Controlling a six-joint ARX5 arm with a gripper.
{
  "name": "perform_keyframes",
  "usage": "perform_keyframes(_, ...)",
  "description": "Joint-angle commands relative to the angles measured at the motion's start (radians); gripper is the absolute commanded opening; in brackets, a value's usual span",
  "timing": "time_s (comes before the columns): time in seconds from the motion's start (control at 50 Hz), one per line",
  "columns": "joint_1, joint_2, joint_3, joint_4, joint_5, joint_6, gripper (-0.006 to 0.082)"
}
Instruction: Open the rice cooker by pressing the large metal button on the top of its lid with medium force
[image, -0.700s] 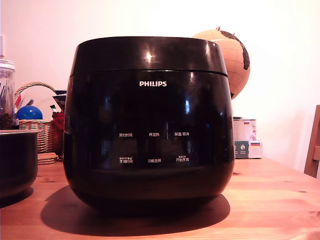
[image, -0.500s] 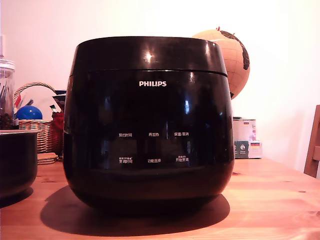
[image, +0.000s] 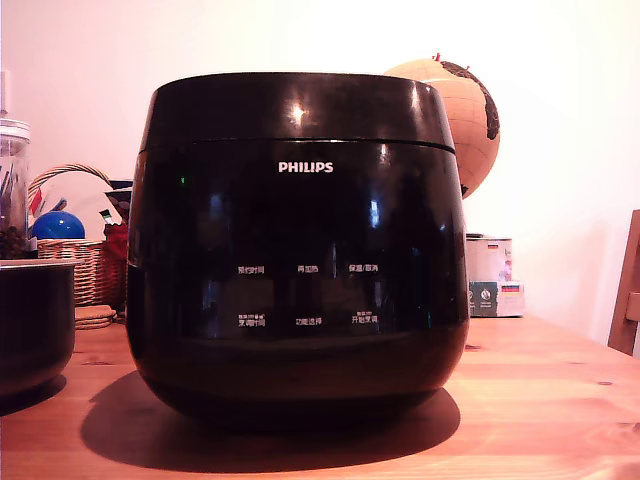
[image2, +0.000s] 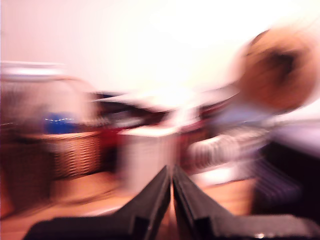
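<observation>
Exterior view, rice cooker (image: 297, 245) upright, logo facing camera, lid (image: 296, 108) closed

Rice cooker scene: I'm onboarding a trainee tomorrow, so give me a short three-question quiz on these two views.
1. True or false: the lid of the rice cooker is closed in the exterior view.
2. Multiple choice: behind the cooker on the exterior view's right stands A) a kettle, B) a globe, C) a lamp.
3. Fill in: in the wrist view the fingers of the gripper are ____ with nothing between them.

Key:
1. True; the seam under the lid shows no gap.
2. B.
3. Shut, or very nearly; the picture is motion-blurred, but the fingers meet at the tips.
</observation>
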Motion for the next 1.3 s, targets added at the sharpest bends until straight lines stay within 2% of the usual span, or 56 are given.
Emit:
perform_keyframes(0.0,-0.028,-0.005,-0.004,0.011,0.049,-0.083,-0.0019)
perform_keyframes(0.22,-0.172,-0.005,0.061,0.011,0.132,-0.115,-0.0019)
perform_keyframes(0.4,-0.259,0.024,0.167,-0.014,0.187,-0.119,-0.0019)
perform_keyframes(0.56,-0.304,0.146,0.298,-0.146,0.332,-0.118,-0.0019)
perform_keyframes(0.66,-0.332,0.252,0.375,-0.175,0.388,-0.109,-0.0019)
perform_keyframes(0.78,-0.367,0.384,0.448,-0.172,0.390,-0.068,-0.0019)
perform_keyframes(0.8,-0.372,0.406,0.458,-0.170,0.381,-0.022,-0.0019)
perform_keyframes(0.84,-0.386,0.452,0.474,-0.160,0.358,-0.019,-0.0019)
perform_keyframes(0.86,-0.392,0.467,0.480,-0.153,0.352,0.026,-0.0019)
perform_keyframes(0.98,-0.447,0.599,0.490,-0.065,0.312,0.069,-0.0019)
perform_keyframes(1.02,-0.468,0.643,0.490,-0.033,0.299,0.131,-0.0019)
perform_keyframes(1.28,-0.609,0.887,0.490,0.192,0.201,0.175,-0.0019)
